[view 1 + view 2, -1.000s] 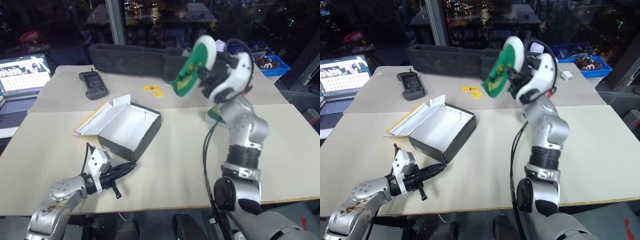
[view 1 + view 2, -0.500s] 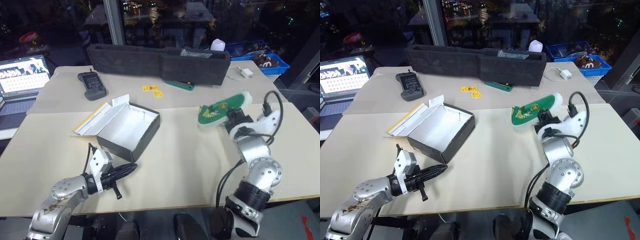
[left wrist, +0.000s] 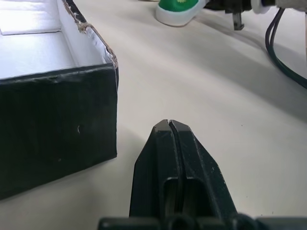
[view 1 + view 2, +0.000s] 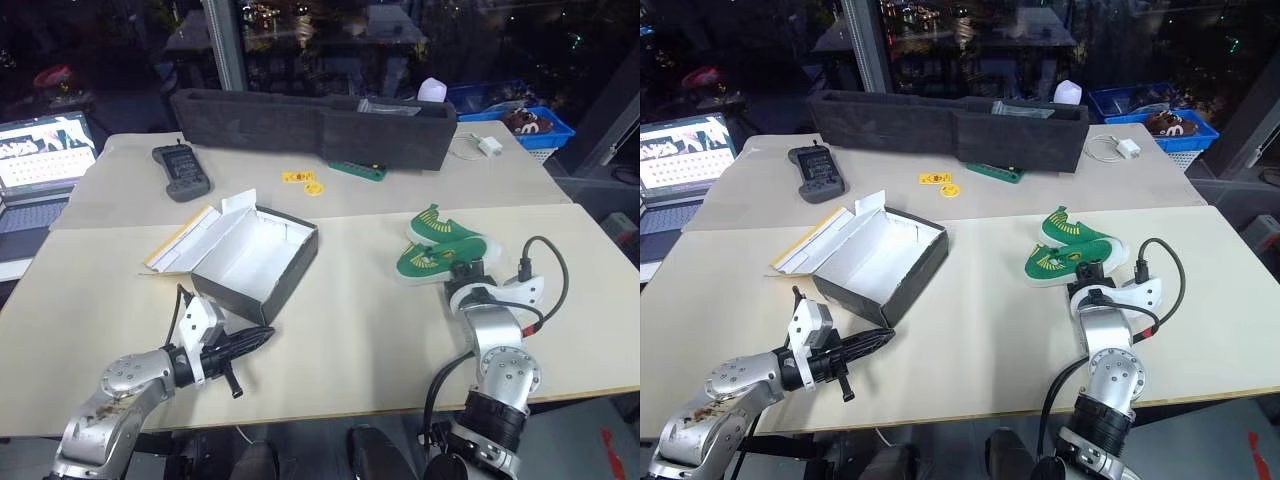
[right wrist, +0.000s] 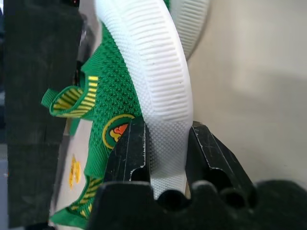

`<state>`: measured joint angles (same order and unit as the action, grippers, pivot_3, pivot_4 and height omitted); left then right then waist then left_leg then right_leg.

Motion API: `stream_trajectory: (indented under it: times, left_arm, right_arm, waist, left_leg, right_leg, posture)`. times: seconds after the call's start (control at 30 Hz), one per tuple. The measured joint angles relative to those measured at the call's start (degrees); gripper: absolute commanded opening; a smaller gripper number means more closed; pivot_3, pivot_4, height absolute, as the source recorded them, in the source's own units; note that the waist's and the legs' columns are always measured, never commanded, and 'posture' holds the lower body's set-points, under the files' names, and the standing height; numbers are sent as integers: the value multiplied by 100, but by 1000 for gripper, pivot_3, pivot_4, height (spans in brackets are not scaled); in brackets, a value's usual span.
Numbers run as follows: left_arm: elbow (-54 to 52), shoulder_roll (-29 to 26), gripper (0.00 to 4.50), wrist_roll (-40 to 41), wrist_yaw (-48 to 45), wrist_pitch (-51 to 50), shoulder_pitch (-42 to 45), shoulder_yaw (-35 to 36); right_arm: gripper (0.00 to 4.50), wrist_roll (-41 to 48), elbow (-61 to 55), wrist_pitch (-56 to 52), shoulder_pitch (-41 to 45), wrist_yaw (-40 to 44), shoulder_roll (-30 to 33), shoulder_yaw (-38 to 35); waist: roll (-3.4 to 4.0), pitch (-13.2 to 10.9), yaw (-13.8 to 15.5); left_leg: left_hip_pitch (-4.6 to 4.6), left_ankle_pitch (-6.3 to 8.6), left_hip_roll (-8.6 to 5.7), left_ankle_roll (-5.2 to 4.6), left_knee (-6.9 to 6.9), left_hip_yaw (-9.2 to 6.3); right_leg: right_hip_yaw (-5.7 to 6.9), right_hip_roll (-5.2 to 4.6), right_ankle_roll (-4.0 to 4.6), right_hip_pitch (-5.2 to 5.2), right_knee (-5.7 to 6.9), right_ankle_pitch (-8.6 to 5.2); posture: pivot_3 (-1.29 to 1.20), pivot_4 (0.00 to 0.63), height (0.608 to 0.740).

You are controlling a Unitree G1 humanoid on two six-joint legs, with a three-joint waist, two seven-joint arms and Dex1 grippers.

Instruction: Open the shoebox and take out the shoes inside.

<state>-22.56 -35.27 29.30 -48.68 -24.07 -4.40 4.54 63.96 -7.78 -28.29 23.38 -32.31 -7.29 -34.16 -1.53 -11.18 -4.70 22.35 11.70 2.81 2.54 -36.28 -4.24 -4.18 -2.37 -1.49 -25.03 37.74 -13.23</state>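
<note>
Right gripper (image 5: 165,158) clamped on pale sole of near green knit shoe (image 4: 425,262) — long axis runs straight ahead of fingers, second green shoe (image 4: 445,228) just beyond. Left gripper (image 3: 169,125) clenched, empty, beside open black-sided cardboard shoebox (image 4: 262,283).

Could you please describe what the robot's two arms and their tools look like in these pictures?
Both arms are silver-grey metal with rounded joint housings and dark bands between segments. The left arm's surface looks scuffed with brownish marks. Each wrist carries a white housing. The left tool and the right tool each have two black tapered fingers. Black cables loop loosely beside each wrist, the right one in a wide arc.
</note>
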Motion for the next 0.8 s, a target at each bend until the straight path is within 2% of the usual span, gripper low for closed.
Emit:
stream_trajectory:
  times: [0.07, 0.1, 0.13, 0.17, 0.23, 0.3, 0.47, 0.6, 0.73, 0.8]
  left_arm:
    - [0, 0, 0, 0, 9, -1, 0, 0]
    - [0, 0, 0, 0, 16, -2, 0, 0]
    - [0, 0, 0, 0, 21, -2, 0, 0]
    - [0, 0, 0, 0, 25, -2, 0, 0]
    - [0, 0, 0, 0, 39, -3, 4, 0]
    - [0, 1, 0, -1, 48, -2, 3, 0]
    - [2, 2, 0, -7, 76, -1, -1, 1]
    - [-5, 106, 0, -1, 210, 6, -130, 65]
    - [3, 173, 0, -23, 374, 31, -509, 167]
    - [53, 230, 0, -29, 456, 49, -589, 238]
  right_arm:
    - [1617, 50, 54, 79, -1, -42, 1, 27]
    - [1700, 50, 60, 115, -3, -84, 1, 74]
    - [2149, 48, 81, 145, -6, -153, 1, 133]
    - [2371, 45, 122, 170, -11, -205, 2, 173]
    - [3320, 23, 49, 285, -32, -290, 6, 290]
    - [3849, -39, -81, 319, -113, -318, 11, 434]
    - [3849, -217, -478, 288, -445, -326, 104, 701]
    - [3849, -160, -1176, -276, -1174, -420, 672, 938]
    - [3849, 229, -1798, -774, -1926, -645, 1481, 741]
    - [3849, 400, -1933, -896, -1988, -710, 1735, 637]
  waist:
    - [-1, 1, -4]
    - [-1, 1, -7]
    - [-1, 1, -9]
    - [0, 1, -9]
    - [-4, 4, -8]
    - [-5, 5, 2]
    - [-10, 10, 60]
    - [-7, 11, 100]
    - [-6, 12, 113]
    - [-6, 12, 73]
  left_leg:
    - [-3, 0, 0, 0, 0, 0]
    - [-3, 0, 0, 0, -1, 0]
    - [-2, 0, 0, 0, -1, 0]
    - [-2, 0, 0, 0, 0, -1]
    - [0, 0, 0, 0, 2, -2]
    - [1, 0, 0, 0, 6, -2]
    - [4, 0, 1, 0, 14, -2]
    - [11, 0, 0, 0, 20, -3]
    - [25, 0, -2, 0, 26, 0]
    - [26, 0, -2, 0, 22, 2]
  right_leg:
    - [0, 0, 1, 3, 0, -1]
    - [0, 0, 5, 3, -2, -3]
    - [0, 0, 6, 3, -3, -4]
    - [0, 0, 7, 2, -4, -4]
    - [1, 0, 2, 3, -8, -1]
    - [2, 0, 1, 2, -14, -1]
    - [3, 0, 1, 2, -23, -1]
    - [3, -3, 2, 2, -38, -3]
    - [-1, -5, 4, 2, -69, -3]
    - [-6, -5, 11, 1, -70, -6]
  posture:
    - [0, 150, 715]
    - [0, 150, 715]
    - [0, 150, 715]
    - [0, 150, 715]
    - [0, 150, 715]
    - [0, 150, 715]
    - [0, 150, 715]
    - [0, 150, 715]
    - [0, 150, 715]
    - [0, 150, 715]
